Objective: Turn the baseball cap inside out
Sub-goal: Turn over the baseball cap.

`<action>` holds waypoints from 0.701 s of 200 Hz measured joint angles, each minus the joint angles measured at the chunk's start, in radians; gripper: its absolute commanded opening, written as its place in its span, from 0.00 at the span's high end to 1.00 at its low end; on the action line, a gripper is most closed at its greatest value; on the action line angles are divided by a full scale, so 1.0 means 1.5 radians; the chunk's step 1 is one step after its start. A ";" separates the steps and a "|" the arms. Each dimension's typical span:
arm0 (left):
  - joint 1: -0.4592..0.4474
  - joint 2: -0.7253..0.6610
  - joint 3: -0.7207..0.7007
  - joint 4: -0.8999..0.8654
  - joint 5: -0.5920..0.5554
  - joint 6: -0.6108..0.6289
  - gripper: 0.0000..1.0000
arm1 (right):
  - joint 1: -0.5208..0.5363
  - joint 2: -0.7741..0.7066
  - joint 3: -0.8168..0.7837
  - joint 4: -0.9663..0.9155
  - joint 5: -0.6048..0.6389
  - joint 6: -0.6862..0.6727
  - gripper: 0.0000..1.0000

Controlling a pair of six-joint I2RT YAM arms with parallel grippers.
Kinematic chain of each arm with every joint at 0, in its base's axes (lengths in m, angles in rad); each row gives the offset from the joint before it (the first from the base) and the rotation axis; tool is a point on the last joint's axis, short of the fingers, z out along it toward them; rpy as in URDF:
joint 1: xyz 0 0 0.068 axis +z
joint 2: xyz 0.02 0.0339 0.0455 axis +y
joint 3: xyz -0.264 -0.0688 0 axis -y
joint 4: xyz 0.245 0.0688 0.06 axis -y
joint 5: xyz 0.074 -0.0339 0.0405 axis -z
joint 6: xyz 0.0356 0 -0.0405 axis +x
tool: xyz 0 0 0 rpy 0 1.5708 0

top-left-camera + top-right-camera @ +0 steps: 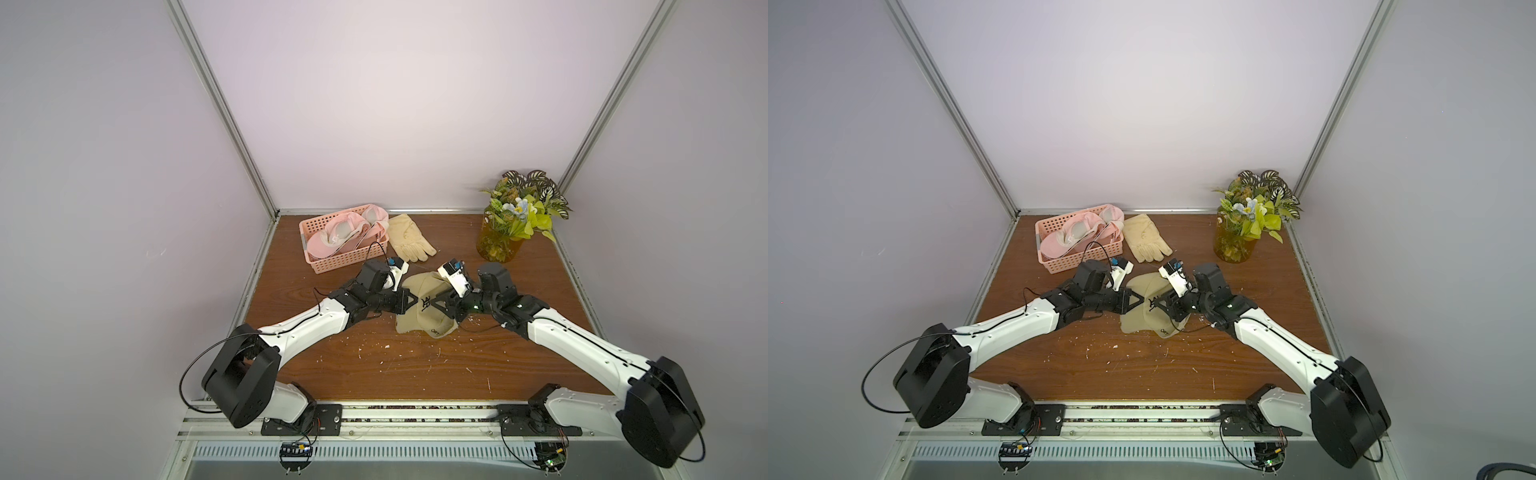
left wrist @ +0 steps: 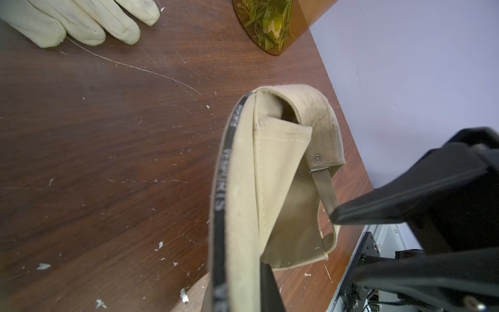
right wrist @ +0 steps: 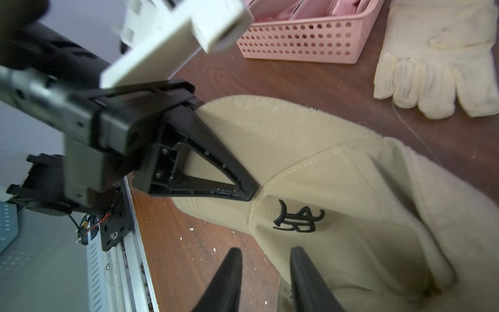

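The beige baseball cap (image 1: 415, 325) (image 1: 1138, 325) with a black stitched logo lies in the middle of the wooden table, between the two arms. My left gripper (image 1: 415, 300) (image 1: 1139, 300) is shut on the cap where the brim meets the crown, seen in the right wrist view (image 3: 253, 193). In the left wrist view the cap (image 2: 275, 167) stands up out of the left gripper (image 2: 243, 297), with a black lettered band along its edge and its back strap showing. My right gripper (image 1: 439, 304) (image 3: 266, 250) hovers open over the cap's (image 3: 337, 167) right side, just right of the logo, holding nothing.
A pink basket (image 1: 328, 261) holding pink caps stands at the back left, with a cream glove (image 1: 411, 239) beside it. An amber vase of plants (image 1: 498, 247) stands at the back right. Walls enclose the table on three sides.
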 measured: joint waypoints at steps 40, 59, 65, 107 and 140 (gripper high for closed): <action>0.000 0.003 -0.003 0.000 -0.014 0.000 1.00 | 0.004 0.110 0.002 0.013 0.111 0.037 0.54; 0.000 0.004 -0.004 0.001 -0.025 0.000 1.00 | 0.001 0.150 0.016 0.001 0.192 0.053 0.53; 0.000 0.004 -0.004 0.001 -0.028 -0.001 1.00 | -0.001 0.159 0.020 -0.002 0.211 0.058 0.52; 0.000 0.012 -0.012 0.017 -0.042 -0.001 1.00 | -0.009 0.191 0.027 0.010 0.286 0.079 0.38; 0.000 0.036 -0.018 0.037 -0.042 -0.001 1.00 | -0.009 0.210 0.027 0.028 0.296 0.088 0.34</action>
